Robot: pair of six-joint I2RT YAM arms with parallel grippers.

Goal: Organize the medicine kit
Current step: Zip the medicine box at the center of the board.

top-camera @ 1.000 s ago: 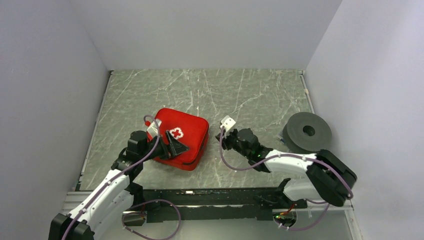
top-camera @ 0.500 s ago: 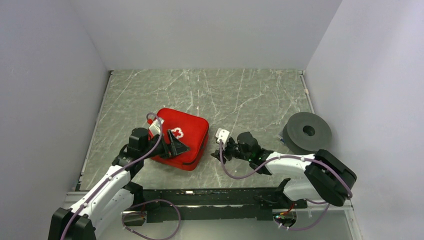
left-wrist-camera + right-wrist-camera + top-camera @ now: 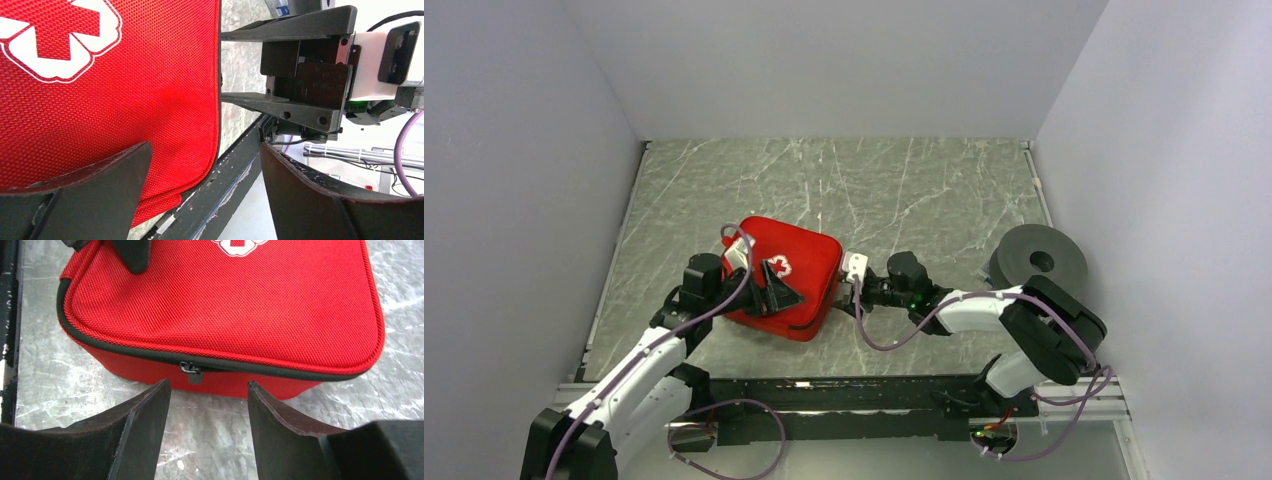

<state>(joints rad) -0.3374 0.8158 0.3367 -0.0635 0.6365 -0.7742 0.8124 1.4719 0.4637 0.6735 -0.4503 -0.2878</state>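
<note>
Because the closed medicine kit (image 3: 799, 262) lies unheld on the worktop (image 3: 904, 190), left gripper (image 3: 776, 290) released above its near corner, the right gripper (image 3: 207, 387), spread empty before the zip pull (image 3: 191, 371), could miss that small tab and shove the kit.

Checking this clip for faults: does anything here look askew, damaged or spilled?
Nothing stands out. The medicine kit lies flat on the table, lid closed, with no tear or spill visible. The left gripper and right gripper are open and empty close to it.
</note>
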